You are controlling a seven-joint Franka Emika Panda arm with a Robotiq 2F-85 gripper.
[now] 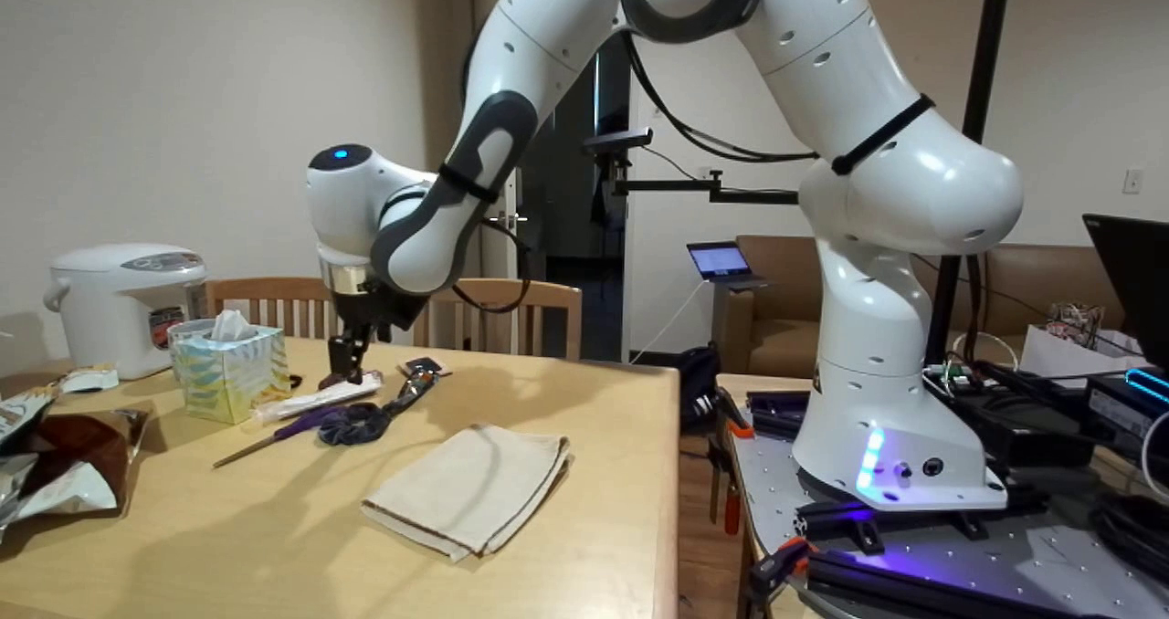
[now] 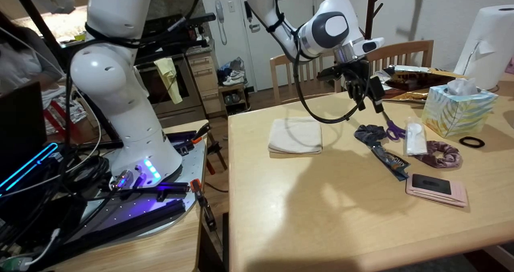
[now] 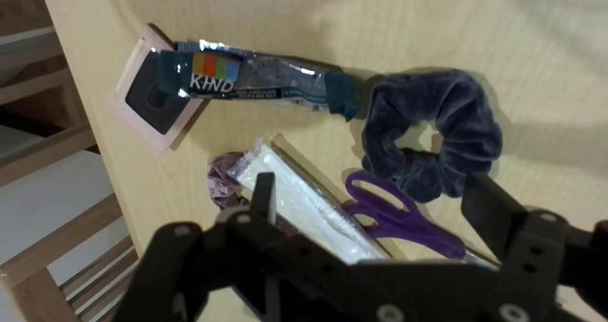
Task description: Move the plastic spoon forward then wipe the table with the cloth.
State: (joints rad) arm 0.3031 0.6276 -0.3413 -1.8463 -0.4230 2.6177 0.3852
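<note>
Plastic spoon (image 2: 416, 137): in clear wrapper (image 3: 313, 208), lying on the table (image 2: 257, 191), one end over the mauve scrunchie (image 2: 443, 155).
Long axis runs upper left to lower right in wrist view, beside the purple scissors (image 3: 413, 227) and not quite parallel to them; in an exterior view it runs almost straight away from the camera, scrunchie end nearest, far end pointing toward the foil bag (image 2: 413, 82). Through the wrapper the bowl shows at the far end. Tissue box (image 2: 457, 113) near it. Gripper (image 3: 374, 201) over this cluster, fingers (image 3: 491, 210) spread wide, wrapper and scissor handles showing through the gap. Beige cloth (image 1: 470, 491) folded flat, well apart from the spoon, closer to the arm's base (image 1: 913, 418).
</note>
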